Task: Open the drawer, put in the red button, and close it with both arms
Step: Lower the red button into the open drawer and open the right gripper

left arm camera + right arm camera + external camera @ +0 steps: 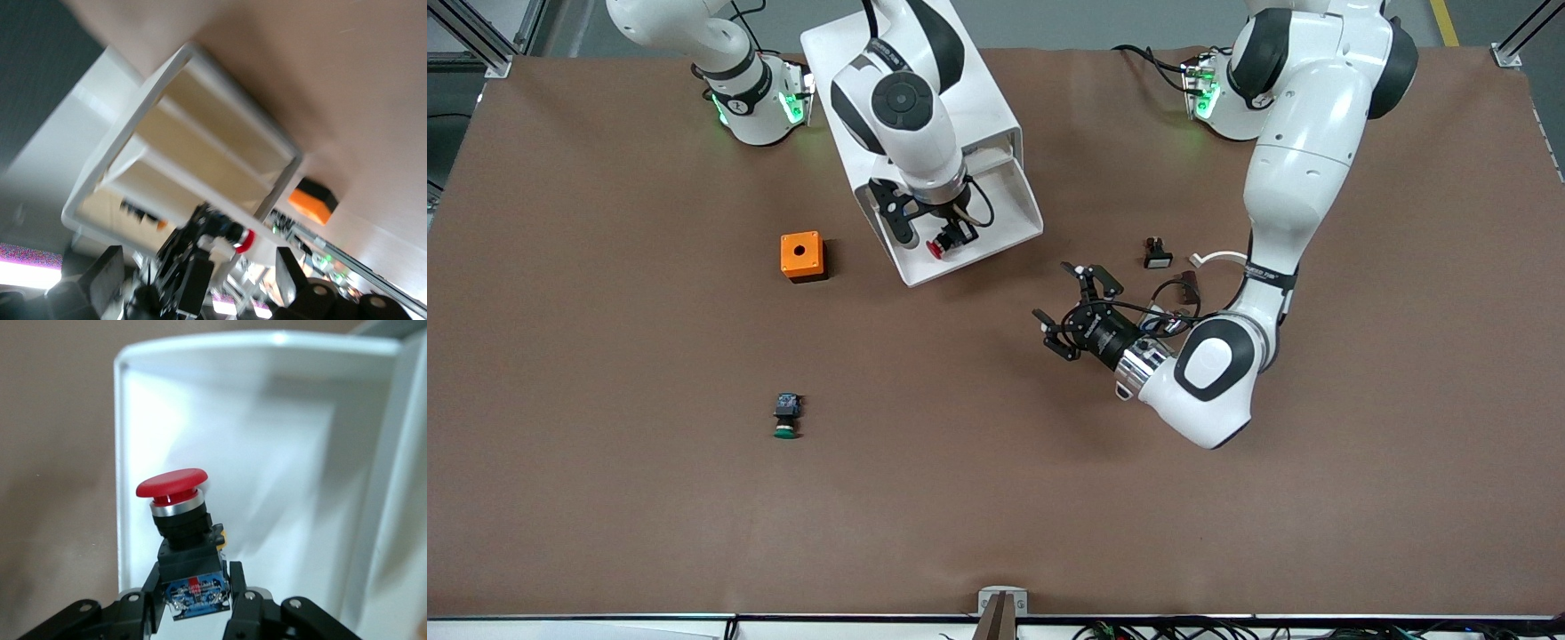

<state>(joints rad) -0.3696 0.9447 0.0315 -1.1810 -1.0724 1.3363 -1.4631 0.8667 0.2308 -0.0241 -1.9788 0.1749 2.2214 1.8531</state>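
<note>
My right gripper (941, 238) is over the open drawer (996, 233), fingers (148, 605) closed on the blue base of the red button (940, 246). Red cap points away from my wrist, out to the side. In the right wrist view the button (181, 540) sits between the pads, with the white drawer tray (267, 453) directly under it. Button is held in the air, not touching the tray.

My left gripper (1073, 308) hangs well above bare table, toward the left arm's end from the drawer, fingers spread wide with nothing between them. It points at the drawer's open front. In the left wrist view the drawer cabinet (193, 153) is ahead of my fingers (107, 273), and the orange box (312, 201) shows past it.

Orange box (802, 256) sits on the table beside the drawer, toward the right arm's end. Green button (786, 416) lies on the table well apart from my right gripper, nearer the front camera than the box. A small black part (1157, 253) lies near my left arm's forearm.
</note>
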